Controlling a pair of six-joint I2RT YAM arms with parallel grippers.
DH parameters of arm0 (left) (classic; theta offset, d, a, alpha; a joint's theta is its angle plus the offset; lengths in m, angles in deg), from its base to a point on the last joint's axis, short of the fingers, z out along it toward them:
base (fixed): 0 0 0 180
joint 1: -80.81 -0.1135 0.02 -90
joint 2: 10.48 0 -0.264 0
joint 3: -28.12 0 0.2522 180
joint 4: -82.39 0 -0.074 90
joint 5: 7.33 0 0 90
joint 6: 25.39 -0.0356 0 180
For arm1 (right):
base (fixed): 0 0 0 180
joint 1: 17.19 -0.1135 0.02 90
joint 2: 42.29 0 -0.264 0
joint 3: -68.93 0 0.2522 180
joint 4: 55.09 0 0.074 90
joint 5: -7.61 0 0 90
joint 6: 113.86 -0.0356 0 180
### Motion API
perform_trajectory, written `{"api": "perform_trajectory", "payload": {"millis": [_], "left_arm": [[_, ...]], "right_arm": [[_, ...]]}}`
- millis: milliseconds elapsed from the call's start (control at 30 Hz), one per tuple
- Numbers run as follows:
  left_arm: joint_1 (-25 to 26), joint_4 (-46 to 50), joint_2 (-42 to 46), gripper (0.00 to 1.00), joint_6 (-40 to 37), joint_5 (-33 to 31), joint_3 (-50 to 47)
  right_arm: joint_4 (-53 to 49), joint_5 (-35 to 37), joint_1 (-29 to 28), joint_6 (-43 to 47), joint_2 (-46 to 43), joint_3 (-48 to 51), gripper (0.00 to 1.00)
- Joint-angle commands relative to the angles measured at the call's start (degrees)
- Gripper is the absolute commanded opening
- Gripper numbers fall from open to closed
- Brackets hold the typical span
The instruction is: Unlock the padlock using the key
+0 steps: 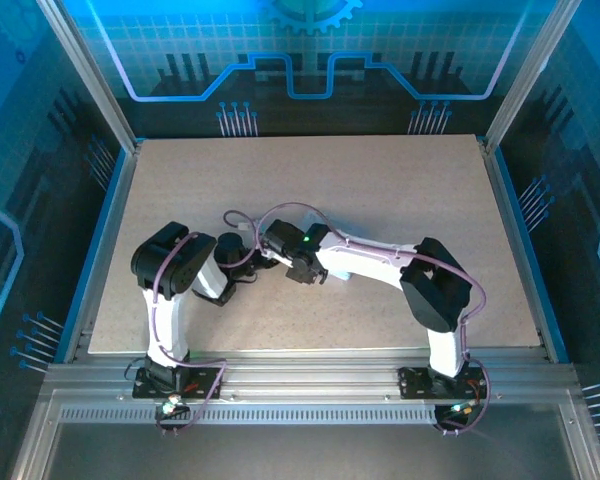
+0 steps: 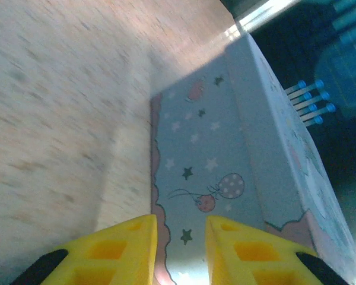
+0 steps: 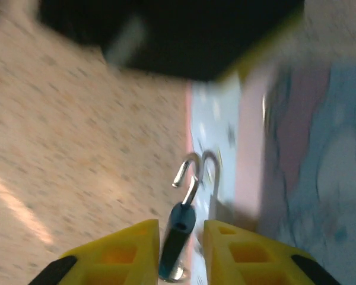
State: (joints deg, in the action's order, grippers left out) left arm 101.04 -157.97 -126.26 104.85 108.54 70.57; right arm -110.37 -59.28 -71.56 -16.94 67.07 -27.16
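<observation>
The padlock (image 3: 179,233), a small dark blue body with a silver shackle (image 3: 193,172) swung open, stands tilted between the yellow fingers of my right gripper (image 3: 181,255). Its body lies against the left finger (image 3: 127,252), with a narrow gap to the right one, so the gripper is open. A silvery bit (image 3: 178,274) shows at the body's lower end; I cannot tell whether it is the key. My left gripper (image 2: 181,249) is part shut at the edge of the pale tin (image 2: 213,172), which is printed with stars and balloons.
In the top view both arms meet over the middle of the speckled table (image 1: 400,190), and a pale corner of the tin (image 1: 348,274) peeks from under the right forearm. The left arm's black body (image 3: 184,35) looms close ahead of the right gripper.
</observation>
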Motion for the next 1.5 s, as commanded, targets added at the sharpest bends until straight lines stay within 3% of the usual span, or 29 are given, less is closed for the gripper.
{"api": "perform_trajectory", "payload": {"millis": [0, 100, 167, 400, 667, 900, 1167, 1467], "left_arm": [[1.6, 3.6, 3.3, 0.29, -2.6, 5.7, -0.9], [1.5, 6.2, 5.2, 0.29, -3.6, 5.1, -0.9], [1.6, 7.7, 6.3, 0.29, -4.0, 4.6, -0.8], [0.9, 15.4, 11.9, 0.35, -6.6, 1.9, -1.4], [0.8, 41.9, 26.9, 0.39, -15.3, -4.6, 0.7], [2.0, 55.8, 37.0, 0.39, -19.2, -8.0, 1.3], [11.0, 57.1, 33.1, 0.37, -19.0, -9.5, 4.8], [12.6, 52.4, 22.9, 0.33, -17.9, -9.8, 11.7]], "right_arm": [[4.8, -9.0, 0.9, -4.4, -5.3, 1.2, 0.34], [5.4, -11.8, 2.6, -6.3, -7.3, 1.7, 0.35], [5.4, -11.9, 3.8, -7.2, -8.1, 1.7, 0.26], [5.9, -6.5, 4.3, -14.7, -12.3, 6.5, 0.27], [4.4, 3.6, 4.8, -28.3, -20.0, 15.8, 0.24], [7.7, -0.1, 5.1, -33.9, -28.7, 27.4, 0.16], [12.5, -1.8, 8.4, -37.8, -30.6, 36.3, 0.08], [22.2, -6.5, 18.9, -32.9, -26.2, 36.9, 0.07]]}}
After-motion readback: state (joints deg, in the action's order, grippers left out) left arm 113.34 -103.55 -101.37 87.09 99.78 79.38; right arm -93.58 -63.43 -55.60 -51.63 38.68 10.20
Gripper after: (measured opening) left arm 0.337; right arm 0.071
